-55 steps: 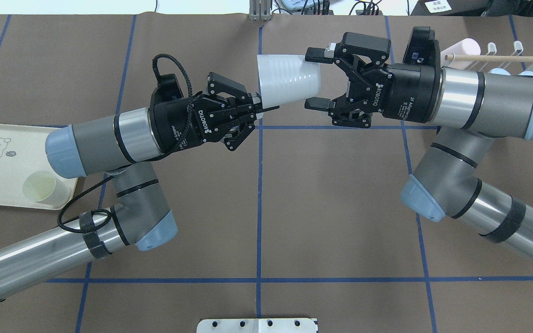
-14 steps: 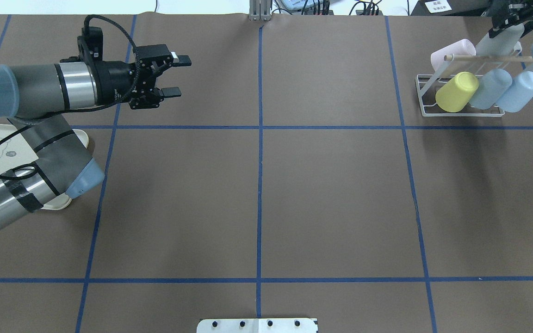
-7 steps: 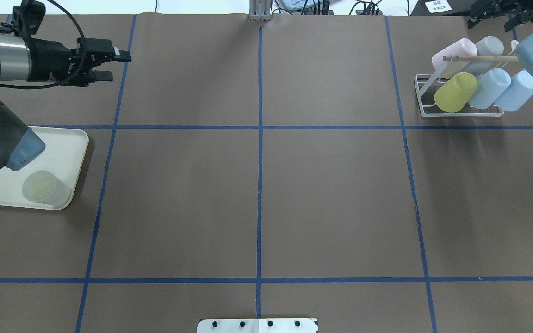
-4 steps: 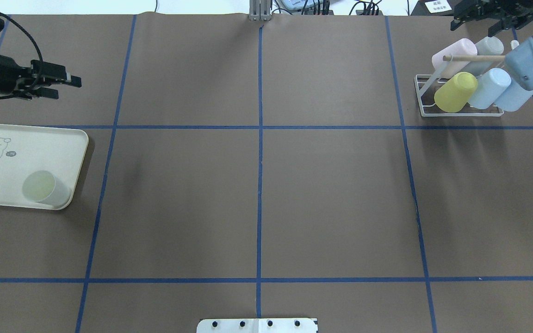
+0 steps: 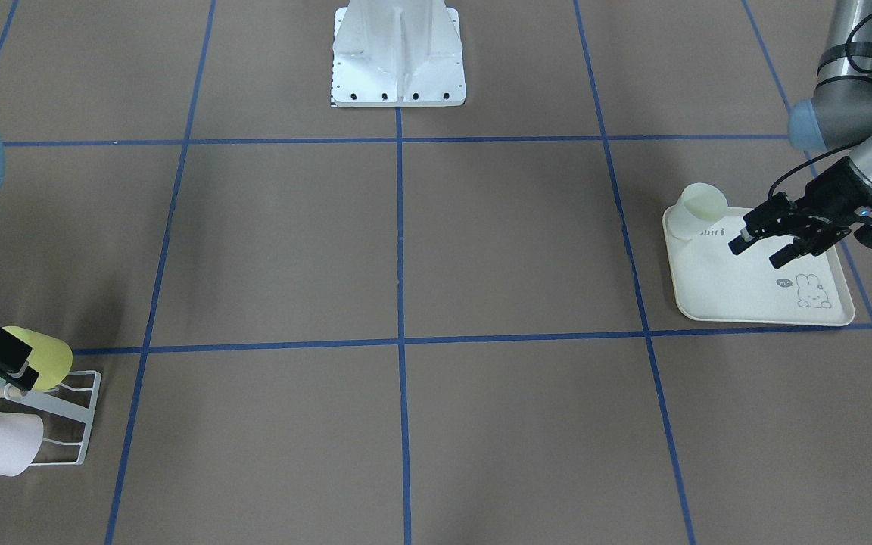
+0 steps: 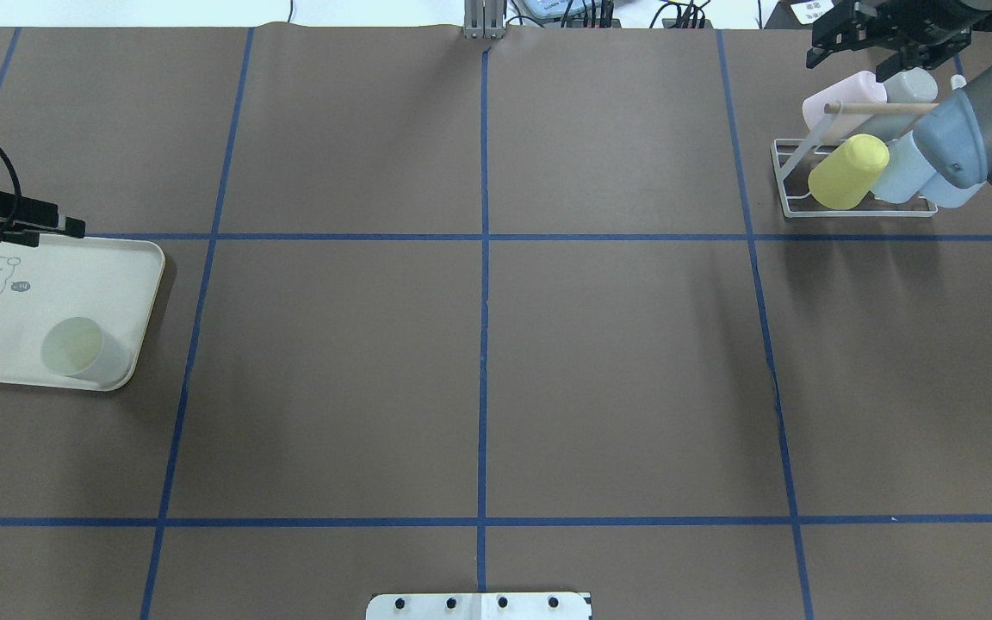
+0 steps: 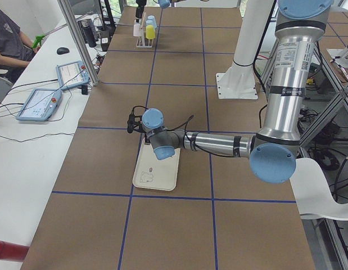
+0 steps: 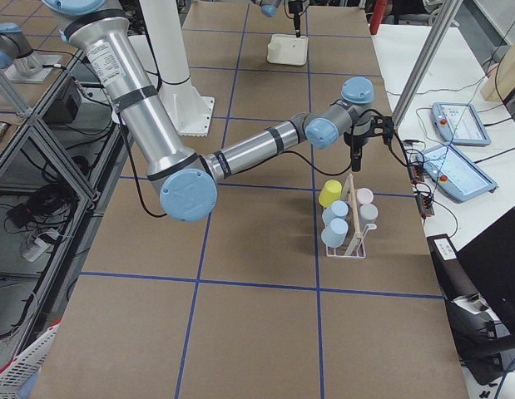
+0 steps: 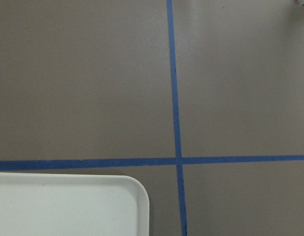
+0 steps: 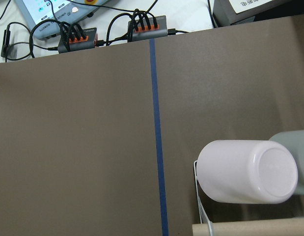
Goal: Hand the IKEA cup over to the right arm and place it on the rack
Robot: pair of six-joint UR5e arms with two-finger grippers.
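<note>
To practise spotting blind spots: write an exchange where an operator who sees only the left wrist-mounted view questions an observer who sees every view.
Operator: I see only a corner of a cream plastic tray and blue tape. Is anything on that tray?
Observer: Yes. One pale translucent plastic cup stands upright, mouth up, near one corner of it.
Operator: Where is the rack?
Observer: The small white wire rack with a wooden dowel sits at the opposite end of the brown table, holding five plastic cups.
</note>
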